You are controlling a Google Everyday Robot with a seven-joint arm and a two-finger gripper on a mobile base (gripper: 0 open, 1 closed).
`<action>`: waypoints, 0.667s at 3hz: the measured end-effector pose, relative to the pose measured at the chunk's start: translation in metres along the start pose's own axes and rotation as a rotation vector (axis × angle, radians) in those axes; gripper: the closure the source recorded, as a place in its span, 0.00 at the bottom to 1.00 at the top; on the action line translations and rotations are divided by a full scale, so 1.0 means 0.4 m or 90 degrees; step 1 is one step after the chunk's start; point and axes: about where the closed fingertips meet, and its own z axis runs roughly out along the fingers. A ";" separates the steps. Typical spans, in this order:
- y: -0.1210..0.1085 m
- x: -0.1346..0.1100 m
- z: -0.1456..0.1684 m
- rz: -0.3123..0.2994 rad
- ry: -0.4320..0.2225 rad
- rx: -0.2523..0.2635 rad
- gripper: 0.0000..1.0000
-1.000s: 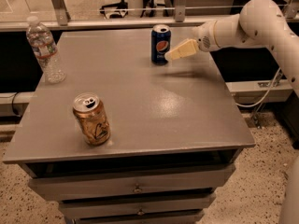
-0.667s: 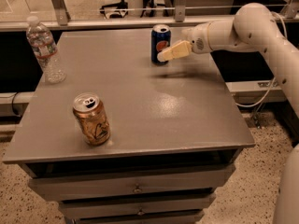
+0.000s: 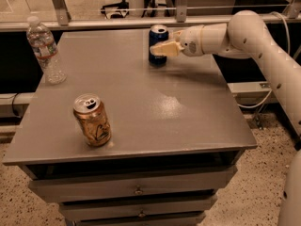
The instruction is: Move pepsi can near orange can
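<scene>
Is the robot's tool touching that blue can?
Cannot tell. In the camera view the tool overlaps the pepsi can at the back of the table, hiding any gap.

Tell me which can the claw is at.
The dark blue pepsi can at the far edge, with the claw at it; the orange can stands alone, front left.

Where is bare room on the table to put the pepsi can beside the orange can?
Free: the wide patch of table right of the orange can in the picture, to the right edge, and the strip between orange can and water bottle. Crowded only at the back, where the gripper is at the pepsi can.
</scene>
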 end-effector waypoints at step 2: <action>0.138 -0.097 -0.066 -0.031 -0.060 -0.070 1.00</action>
